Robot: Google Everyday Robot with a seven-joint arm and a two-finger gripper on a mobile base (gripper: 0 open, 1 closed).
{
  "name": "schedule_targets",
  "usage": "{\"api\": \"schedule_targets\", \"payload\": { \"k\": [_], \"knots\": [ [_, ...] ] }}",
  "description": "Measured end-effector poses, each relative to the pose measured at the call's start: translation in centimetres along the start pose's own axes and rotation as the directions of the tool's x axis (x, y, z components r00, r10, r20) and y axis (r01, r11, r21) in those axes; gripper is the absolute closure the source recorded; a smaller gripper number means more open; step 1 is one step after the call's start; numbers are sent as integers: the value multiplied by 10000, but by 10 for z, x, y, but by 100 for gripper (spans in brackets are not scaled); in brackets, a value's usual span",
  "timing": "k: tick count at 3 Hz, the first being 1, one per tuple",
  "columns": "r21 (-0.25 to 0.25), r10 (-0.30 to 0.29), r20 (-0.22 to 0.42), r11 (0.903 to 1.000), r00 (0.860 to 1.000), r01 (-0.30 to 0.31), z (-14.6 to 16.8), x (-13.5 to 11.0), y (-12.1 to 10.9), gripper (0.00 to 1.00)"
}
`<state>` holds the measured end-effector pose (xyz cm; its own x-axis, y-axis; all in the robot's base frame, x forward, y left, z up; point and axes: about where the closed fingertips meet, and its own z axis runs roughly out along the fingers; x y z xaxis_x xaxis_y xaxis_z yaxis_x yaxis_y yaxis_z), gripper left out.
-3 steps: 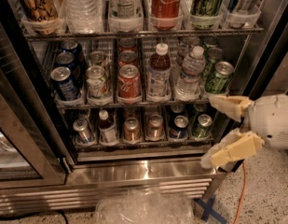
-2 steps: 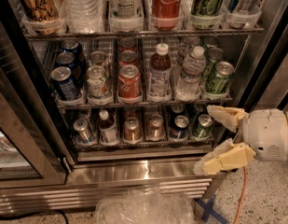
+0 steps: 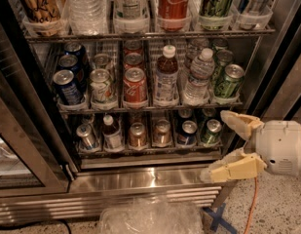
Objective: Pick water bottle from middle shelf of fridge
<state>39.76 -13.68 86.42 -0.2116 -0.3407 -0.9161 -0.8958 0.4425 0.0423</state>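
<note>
The robot's white-bodied gripper with two tan fingers (image 3: 216, 146) hangs at the lower right, outside the cabinet, level with the bottom rack and just in front of the right door frame. Its fingers are spread wide with nothing between them, one raised and one dropped, a released posture suited, in my judgement, to an approach not yet made. It sits below and to the right of its target and well apart from it, so the reach calls for a rise and a move inward. The tall dark-framed drinks fridge with the shiny stainless-steel base (image 3: 140, 179) stands open to the arm. The chrome wire middle shelf with clear plastic lane trays (image 3: 155, 109) holds its stock in lanes, each tray keeping one product in file for front picking. The small clear ribbed plastic water bottle with the white screw cap (image 3: 197, 79) stands upright at the front of the fifth lane from the left. It is between a white-capped bottle of brown drink (image 3: 165, 79) and a green can (image 3: 229, 82), close to both. Its contents are colourless, a pale label band wraps its middle, and it rises above the cans. The close neighbours leave little room for the fingers; a knocked can is the likely fault.
</note>
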Motion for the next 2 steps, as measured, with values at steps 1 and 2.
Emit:
{"api": "schedule_targets", "payload": {
  "k": [1,2],
  "knots": [
    [1528,145,816,9879,9966,-269,0,3,5,0],
    [2552,405,1310,9641,9906,-732,-11,0,-11,0]
  ]
}}
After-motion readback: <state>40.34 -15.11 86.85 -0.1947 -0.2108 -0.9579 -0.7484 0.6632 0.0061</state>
